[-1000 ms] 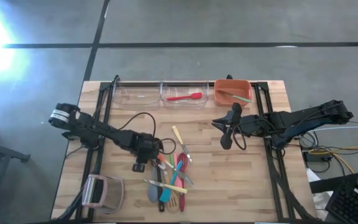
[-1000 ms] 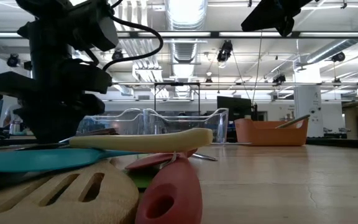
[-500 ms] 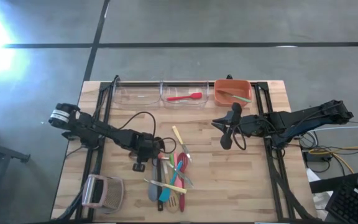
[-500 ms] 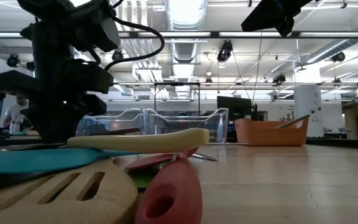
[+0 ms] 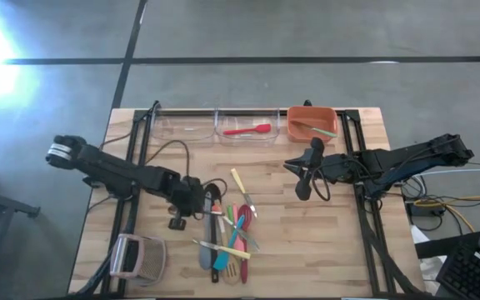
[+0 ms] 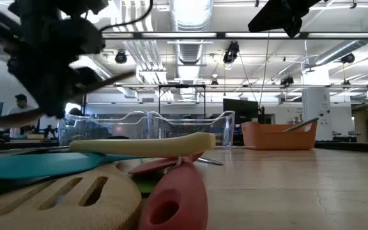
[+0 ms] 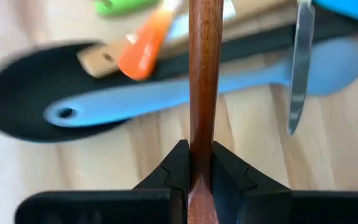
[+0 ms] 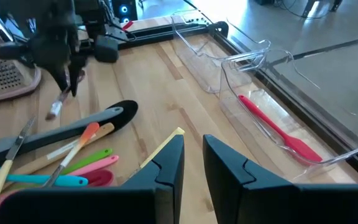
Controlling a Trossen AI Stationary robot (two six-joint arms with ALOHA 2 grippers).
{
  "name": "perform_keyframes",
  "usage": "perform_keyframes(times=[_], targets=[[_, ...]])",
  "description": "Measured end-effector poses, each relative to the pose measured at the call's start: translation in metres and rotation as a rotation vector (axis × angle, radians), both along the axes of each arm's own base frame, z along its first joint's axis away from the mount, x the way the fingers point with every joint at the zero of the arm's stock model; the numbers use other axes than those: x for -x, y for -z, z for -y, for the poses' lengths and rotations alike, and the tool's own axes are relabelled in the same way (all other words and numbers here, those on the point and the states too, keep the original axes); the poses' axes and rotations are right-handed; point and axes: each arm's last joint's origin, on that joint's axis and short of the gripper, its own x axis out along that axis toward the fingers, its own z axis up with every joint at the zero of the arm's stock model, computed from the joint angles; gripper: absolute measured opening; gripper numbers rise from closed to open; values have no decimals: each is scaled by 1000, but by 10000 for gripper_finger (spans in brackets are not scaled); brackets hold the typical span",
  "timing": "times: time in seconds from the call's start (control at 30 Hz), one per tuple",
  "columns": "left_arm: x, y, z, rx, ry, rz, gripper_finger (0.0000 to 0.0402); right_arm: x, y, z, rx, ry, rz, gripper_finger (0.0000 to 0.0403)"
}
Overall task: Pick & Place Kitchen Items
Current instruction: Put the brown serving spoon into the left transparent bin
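- Across the wooden tabletop (image 5: 307, 242), two dark arms reach inward from either side.
- Along the far edge sit three bins: two clear bins (image 5: 215, 125), one holding a red spoon (image 5: 247, 130), and an orange bin (image 5: 311, 122) with a utensil lying in it.
- Near the front left corner rests a pinkish-white boxy object (image 5: 136, 256).
- At the front middle lies the pile of utensils (image 5: 227, 233): black, grey-blue, teal, red, pink, green and wood handles crossing one another.
- Left gripper (image 7: 196, 163) hangs just left of the pile, clamped on a slim brown wooden handle (image 7: 204, 74) lifted above the other utensils.
- Right gripper (image 8: 193, 155) hovers above the tabletop's right middle, well apart from the pile, its fingers nearly together with a narrow gap and nothing between them.
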Motion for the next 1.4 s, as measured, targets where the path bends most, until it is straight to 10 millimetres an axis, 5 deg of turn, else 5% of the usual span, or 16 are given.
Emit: perform_keyframes(times=[0.23, 0.5, 1.07, 1.4], targets=[[13, -24, -19, -22, -108, 105, 40, 0, 0, 0, 0, 1, 0, 52], [23, -44, -64, -136, -253, 143, 40, 0, 0, 0, 0, 1, 1, 52], [32, -136, -153, -382, -374, 211, 40, 0, 0, 0, 0, 1, 0, 52], [23, -137, -204, -407, -439, 90, 40, 0, 0, 0, 3, -1, -1, 52]])
